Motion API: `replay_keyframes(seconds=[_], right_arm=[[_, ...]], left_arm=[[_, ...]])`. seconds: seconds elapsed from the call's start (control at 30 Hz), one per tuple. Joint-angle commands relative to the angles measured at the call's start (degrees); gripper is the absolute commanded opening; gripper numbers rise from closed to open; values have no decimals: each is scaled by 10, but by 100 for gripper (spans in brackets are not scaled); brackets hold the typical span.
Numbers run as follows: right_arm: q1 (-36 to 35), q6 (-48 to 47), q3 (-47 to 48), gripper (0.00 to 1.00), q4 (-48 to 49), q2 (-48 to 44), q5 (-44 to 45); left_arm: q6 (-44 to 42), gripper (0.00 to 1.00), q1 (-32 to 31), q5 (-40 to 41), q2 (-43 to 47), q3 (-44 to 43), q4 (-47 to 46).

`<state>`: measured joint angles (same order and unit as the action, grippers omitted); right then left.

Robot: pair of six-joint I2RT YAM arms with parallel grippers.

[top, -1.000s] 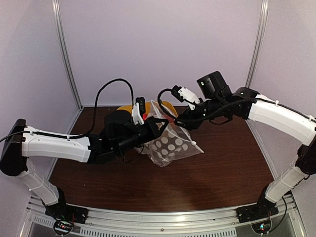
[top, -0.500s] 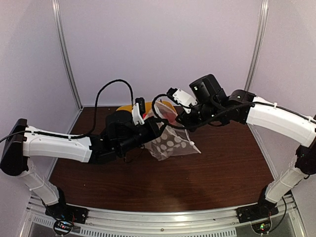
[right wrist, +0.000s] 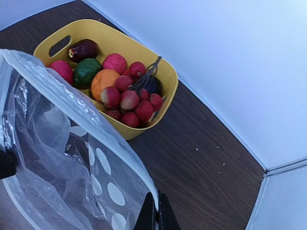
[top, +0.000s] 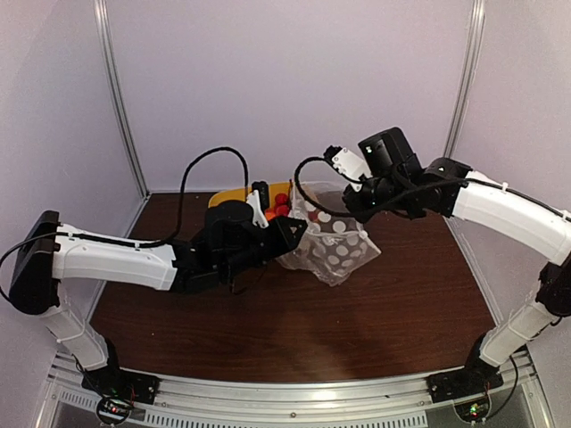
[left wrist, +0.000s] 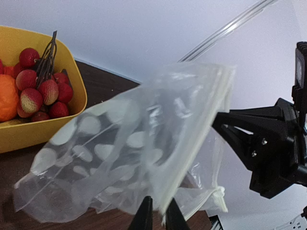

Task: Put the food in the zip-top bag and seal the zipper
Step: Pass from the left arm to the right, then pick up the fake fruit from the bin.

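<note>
The zip-top bag (top: 337, 251), clear with white dots, hangs above the table between both arms. My left gripper (top: 293, 234) is opening at the bag's mouth edge; in the left wrist view its black fingertips (left wrist: 144, 216) meet the zipper (left wrist: 192, 153) strip from below. My right gripper (top: 352, 208) is shut on the opposite edge, with the pale zipper band (right wrist: 96, 122) running into its tips (right wrist: 156, 213). The food lies in the yellow tub (right wrist: 170, 82): red cherries (right wrist: 132, 103), an orange (right wrist: 104, 81), a green piece (right wrist: 86, 71) and a dark purple piece (right wrist: 82, 49). No food shows inside the bag (right wrist: 72, 167).
The yellow tub (top: 230, 194) stands at the back of the brown table (top: 294, 330), just behind the left gripper. Pale walls with metal corner posts (top: 120, 98) close in the sides and back.
The right gripper has closed on the bag's edge. Both grippers and the bag have shifted right, uncovering the tub's red food in the top view.
</note>
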<state>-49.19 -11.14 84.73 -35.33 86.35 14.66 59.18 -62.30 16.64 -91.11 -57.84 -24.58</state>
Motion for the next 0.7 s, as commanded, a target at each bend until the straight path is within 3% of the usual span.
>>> replay_keyframes(seconds=[0.0, 0.1, 0.2, 0.33, 0.4, 0.47, 0.67], right_arm=[[64, -21, -5, 0, 1, -39, 51], [82, -46, -30, 0, 26, -67, 78], [94, -76, -53, 0, 49, -83, 136], [148, -82, -68, 0, 57, -88, 138], [171, -89, -85, 0, 71, -87, 139], [180, -88, -108, 0, 80, -83, 116], [179, -54, -152, 0, 54, -40, -79]], left_arm=[[-33, 20, 21, -57, -29, -34, -11], [-98, 38, 24, -110, -36, -65, -32], [-177, 45, 28, -134, -31, -98, -6], [-232, 61, 69, -80, -14, -137, 146], [-231, 69, 120, -98, -17, -161, 220], [-236, 92, 169, -127, -36, -195, 304], [-350, 92, 209, -118, -105, -300, 445]])
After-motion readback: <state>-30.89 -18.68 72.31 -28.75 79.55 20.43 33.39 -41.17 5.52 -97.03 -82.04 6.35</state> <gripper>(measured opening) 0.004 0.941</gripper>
